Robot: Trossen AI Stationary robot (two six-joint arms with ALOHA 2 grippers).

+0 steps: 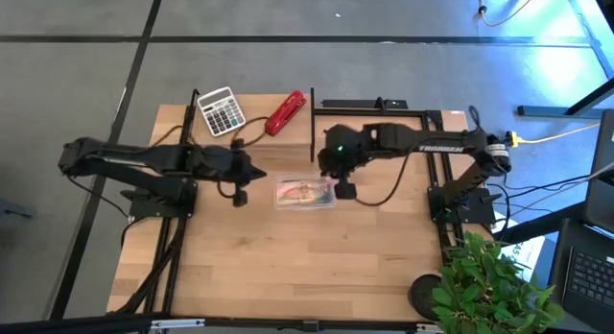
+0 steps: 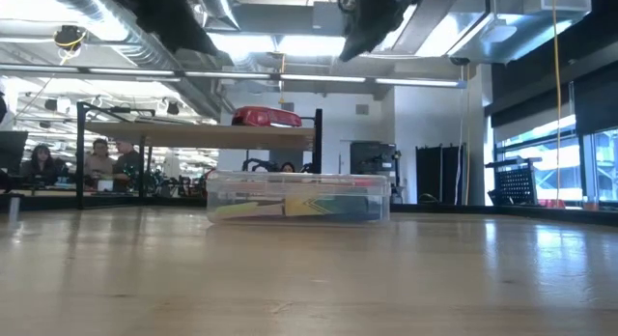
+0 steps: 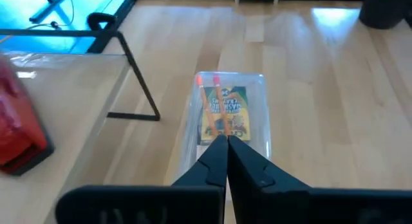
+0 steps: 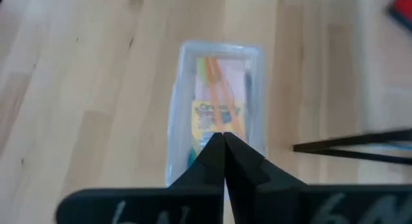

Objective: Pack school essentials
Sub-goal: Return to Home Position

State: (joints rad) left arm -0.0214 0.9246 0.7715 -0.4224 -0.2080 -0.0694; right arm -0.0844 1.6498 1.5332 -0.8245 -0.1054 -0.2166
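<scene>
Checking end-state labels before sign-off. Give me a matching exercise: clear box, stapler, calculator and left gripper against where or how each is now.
Things
1. clear supply box
2. red stapler
3. grey-white calculator
4. left gripper

Place or state
A. shut, raised above the table
B. far edge, nearest the left arm's corner
C. centre of the table, crayon box and orange pencils inside
D. far edge, between the calculator and the black frame

Pairs: 1-C, 2-D, 3-B, 4-A
</scene>
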